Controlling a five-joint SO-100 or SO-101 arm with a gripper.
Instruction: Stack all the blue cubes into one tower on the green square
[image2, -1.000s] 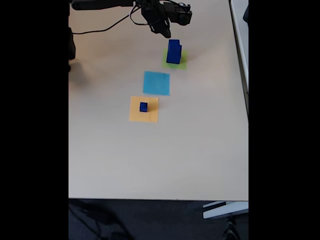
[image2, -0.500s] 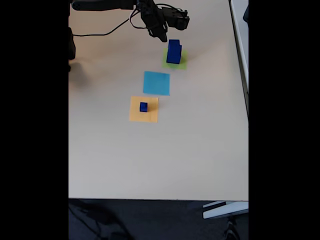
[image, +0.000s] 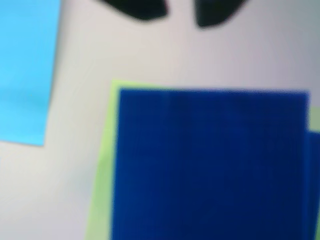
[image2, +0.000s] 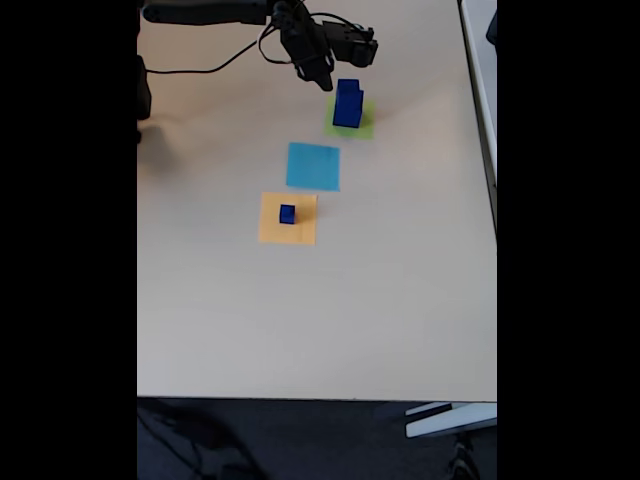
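Wrist view: gripper is shut w/ nothing in it; the tower looks big and blurry on the green square.

Fixed view: gripper hangs just left of the tower, which stands straight up. One small blue cube waits on the orange square, near the light-blue square.

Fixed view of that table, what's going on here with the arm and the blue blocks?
A small robot arm is stacking blue cubes. A tower already stands on the green square at the far side of the table. The claw hangs just beside the tower's top, holding nothing; its fingertips are shut. One small blue cube sits alone on the orange square, with the light-blue square lying bare between.
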